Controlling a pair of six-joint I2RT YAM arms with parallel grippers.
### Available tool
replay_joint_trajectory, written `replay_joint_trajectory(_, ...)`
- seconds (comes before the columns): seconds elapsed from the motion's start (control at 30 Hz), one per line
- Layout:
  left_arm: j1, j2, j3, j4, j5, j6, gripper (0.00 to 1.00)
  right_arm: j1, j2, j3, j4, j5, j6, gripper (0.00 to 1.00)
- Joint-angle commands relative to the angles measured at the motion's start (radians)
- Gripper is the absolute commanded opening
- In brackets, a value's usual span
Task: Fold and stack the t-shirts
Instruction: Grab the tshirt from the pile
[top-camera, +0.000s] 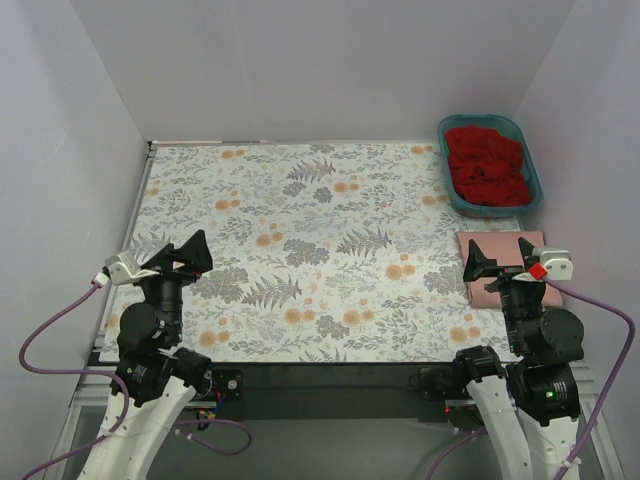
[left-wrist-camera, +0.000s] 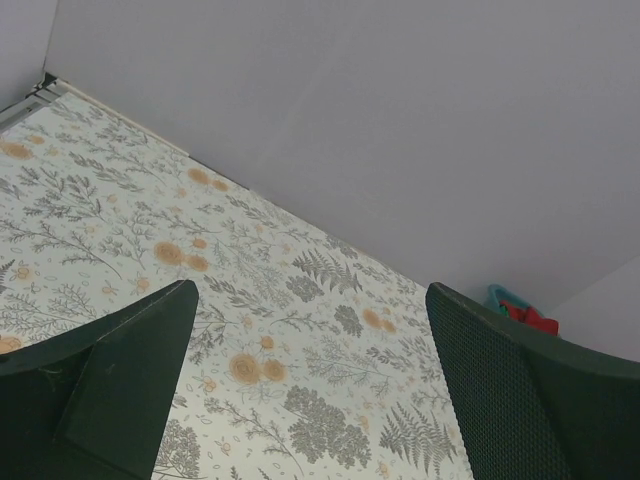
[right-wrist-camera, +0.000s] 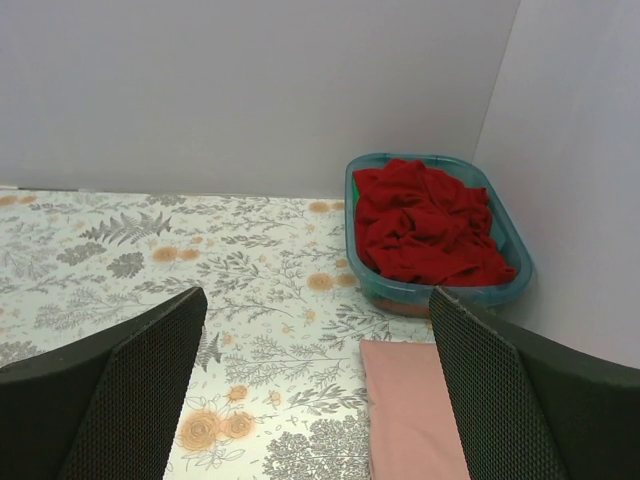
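A deep red t-shirt lies crumpled in the teal tub at the far right; it also shows in the right wrist view. A sliver of green cloth shows at the tub's far rim. A pale pink t-shirt lies folded flat on the cover near the right edge, below the tub, and shows in the right wrist view. My right gripper is open and empty, hovering high above the pink shirt. My left gripper is open and empty over the cover's near left.
The floral table cover spans the table. White walls close in the back and both sides. The teal tub stands in the far right corner against the right wall. Purple cables hang by both arm bases.
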Motion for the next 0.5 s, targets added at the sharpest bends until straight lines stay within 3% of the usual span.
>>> replay_joint_trajectory(0.0,0.004,0.019,-0.001,-0.005,0.017,0.020,0.98,0.004,0.033,0.015,0.054,-0.023,-0.008,0.98)
replay_joint_trajectory(0.17,0.003,0.082,-0.044,0.022,0.018,0.016,0.98,0.004,0.148,0.013,0.117,-0.077,0.027,0.98)
replay_joint_trajectory(0.47,0.004,0.275,0.007,-0.027,0.069,0.030,0.98,0.006,0.700,0.255,0.148,-0.083,0.153,0.98)
